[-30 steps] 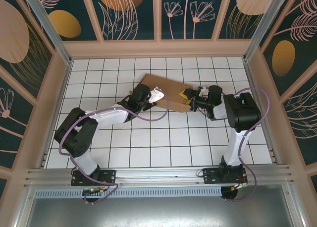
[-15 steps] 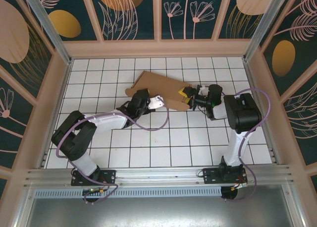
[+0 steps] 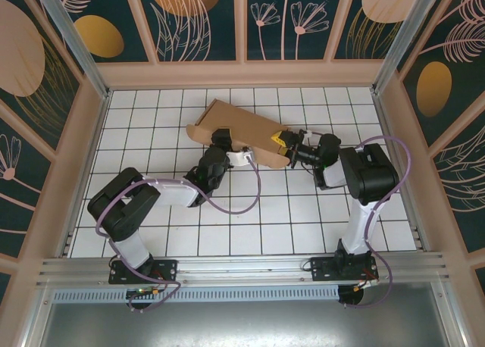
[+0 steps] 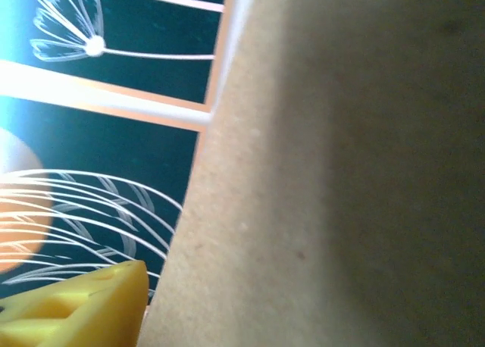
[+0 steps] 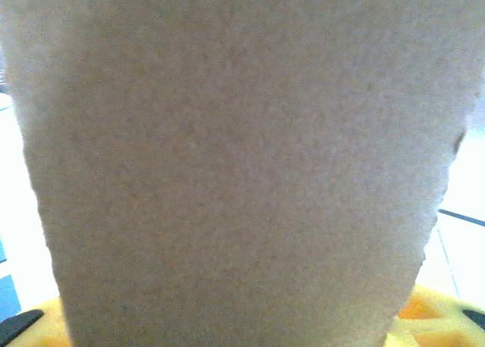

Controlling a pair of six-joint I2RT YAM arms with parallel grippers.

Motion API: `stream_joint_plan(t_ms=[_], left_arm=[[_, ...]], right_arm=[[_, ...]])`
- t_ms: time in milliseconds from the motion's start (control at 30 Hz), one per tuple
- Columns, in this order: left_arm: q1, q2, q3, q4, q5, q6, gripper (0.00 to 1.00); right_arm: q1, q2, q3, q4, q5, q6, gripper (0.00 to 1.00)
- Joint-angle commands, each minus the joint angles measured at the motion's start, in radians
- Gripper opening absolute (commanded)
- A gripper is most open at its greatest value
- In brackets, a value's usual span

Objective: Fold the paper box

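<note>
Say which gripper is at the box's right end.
The right gripper, at the paper box's right end; the left gripper is at its near edge, mid-length.

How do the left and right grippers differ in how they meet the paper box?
The left gripper reaches up from the near side to the paper box at its near long edge; the right gripper comes in sideways at its right end. The right gripper looks clamped on the cardboard, while the left's grip cannot be judged: one yellow fingertip sits beside the cardboard face. Both have yellow fingers and sit close against the box.
</note>
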Motion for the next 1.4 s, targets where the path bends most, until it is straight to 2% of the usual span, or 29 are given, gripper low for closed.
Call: stream_joint_plan(t_ms=[0,100,200,267,300,367,400,533,733,833,900,1067,1200,1367], left_arm=[[-0.014,0.012,-0.012,0.155,-0.018,0.124,0.61],[-0.015,-0.01,-0.014,0.109,-0.016,0.138,0.51],[-0.016,-0.058,-0.016,0.028,-0.024,0.117,0.44],[-0.016,-0.098,-0.005,-0.075,-0.024,0.078,0.41],[-0.017,-0.12,0.006,-0.14,-0.027,0.051,0.41],[-0.017,-0.156,0.046,-0.29,-0.041,-0.014,0.4],[-0.017,-0.174,0.081,-0.405,-0.042,-0.06,0.4],[-0.016,-0.197,0.294,-0.888,0.009,-0.282,0.4],[-0.018,-0.209,0.492,-1.362,0.104,-0.509,0.37],[-0.036,-0.177,0.589,-1.585,0.198,-0.586,0.41],[-0.055,-0.156,0.627,-1.659,0.221,-0.606,0.41],[-0.082,-0.077,0.718,-1.824,0.256,-0.639,0.45],[-0.094,-0.034,0.785,-1.877,0.29,-0.659,0.49],[-0.093,0.029,0.799,-1.872,0.301,-0.655,0.58]], right_arm=[[0.03,-0.008,-0.006,0.191,-0.084,0.082,0.44],[0.024,-0.039,-0.018,0.135,-0.08,0.04,0.6],[-0.001,-0.101,-0.029,-0.044,-0.056,-0.085,0.72],[-0.026,-0.159,-0.036,-0.224,-0.016,-0.204,0.76],[-0.037,-0.195,-0.033,-0.341,0.013,-0.28,0.8],[-0.047,-0.262,-0.003,-0.562,0.066,-0.427,0.96],[-0.05,-0.296,0.022,-0.695,0.101,-0.512,0.99],[-0.077,-0.433,0.079,-1.052,0.301,-0.73,0.99],[-0.14,-0.623,0.045,-1.264,0.559,-0.877,0.99],[-0.173,-0.702,0.005,-1.275,0.585,-0.892,0.99],[-0.178,-0.729,0.002,-1.287,0.6,-0.92,0.97],[-0.156,-0.623,0.044,-1.303,0.483,-0.966,0.77],[-0.066,-0.521,0.08,-1.322,0.422,-0.984,0.63],[-0.008,-0.466,0.065,-1.27,0.395,-0.957,0.59]])
